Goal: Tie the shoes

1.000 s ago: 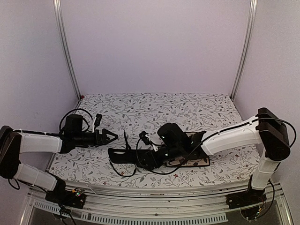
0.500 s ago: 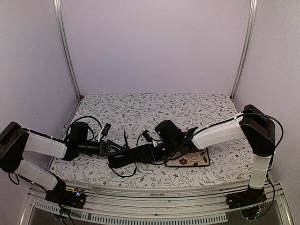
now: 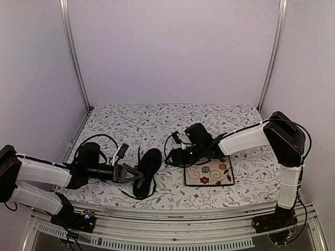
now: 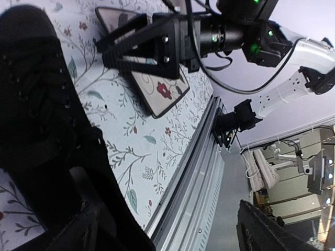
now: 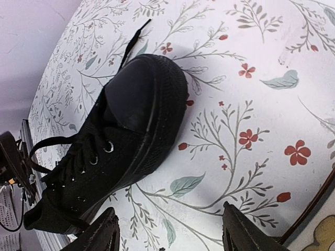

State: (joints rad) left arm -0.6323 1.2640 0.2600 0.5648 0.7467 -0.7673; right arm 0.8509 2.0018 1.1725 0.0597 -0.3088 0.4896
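Note:
The black shoe (image 3: 146, 168) lies slanted on the floral cloth, toe toward the far right, with loose laces (image 3: 140, 155). My left gripper (image 3: 132, 173) is open at the shoe's near left side. In the left wrist view the shoe (image 4: 36, 120) fills the left, and one finger of that gripper (image 4: 178, 230) lies against it. My right gripper (image 3: 176, 156) is open and empty just right of the toe. In the right wrist view the shoe (image 5: 110, 141) lies ahead of that gripper (image 5: 170, 230), apart from it.
A square floral plate (image 3: 210, 172) lies right of the shoe, under the right arm; it also shows in the left wrist view (image 4: 157, 91). The table's metal front rail (image 4: 193, 188) runs close to the left gripper. Rear walls and frame posts enclose the table.
The shoe has turned slantwise. My right gripper has let go and drawn back to the right. My left gripper has moved in to the shoe.

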